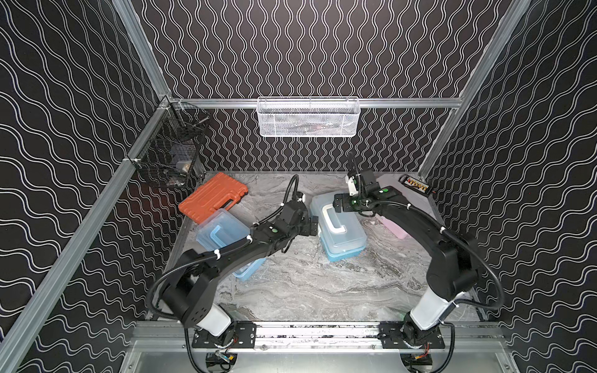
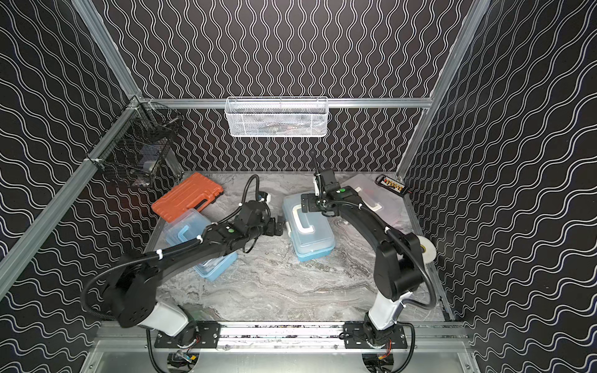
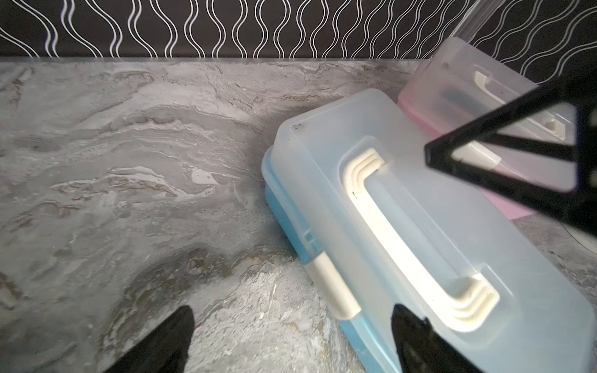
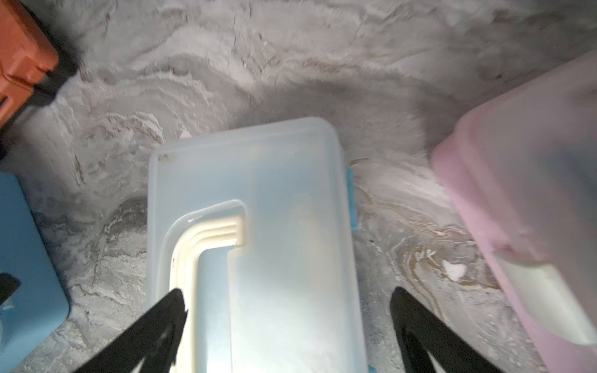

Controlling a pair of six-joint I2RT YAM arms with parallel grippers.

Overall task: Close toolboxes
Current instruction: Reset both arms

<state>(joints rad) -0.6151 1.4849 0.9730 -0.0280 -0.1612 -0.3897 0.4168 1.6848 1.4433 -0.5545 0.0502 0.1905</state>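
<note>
Three toolboxes with clear lids are on the marble table. The middle blue toolbox (image 1: pixel 342 232) (image 2: pixel 310 239) has its lid down and a white loop handle (image 3: pixel 416 245) lying flat. My left gripper (image 1: pixel 311 226) (image 3: pixel 294 323) is open beside its side with the white latch (image 3: pixel 332 284). My right gripper (image 1: pixel 337 205) (image 4: pixel 288 300) hovers open over the far end of that lid (image 4: pixel 274 181), holding nothing. The left blue toolbox (image 1: pixel 219 229) lies partly hidden under my left arm. The pink toolbox (image 2: pixel 384 203) (image 4: pixel 533 193) sits at the right, behind my right arm.
A ribbed orange case (image 1: pixel 213 197) lies at the back left, touching the left blue toolbox. A black wire basket (image 1: pixel 174 151) hangs on the left rail and a white mesh basket (image 1: pixel 308 118) on the back rail. A small black device (image 1: pixel 416 185) sits in the back right corner.
</note>
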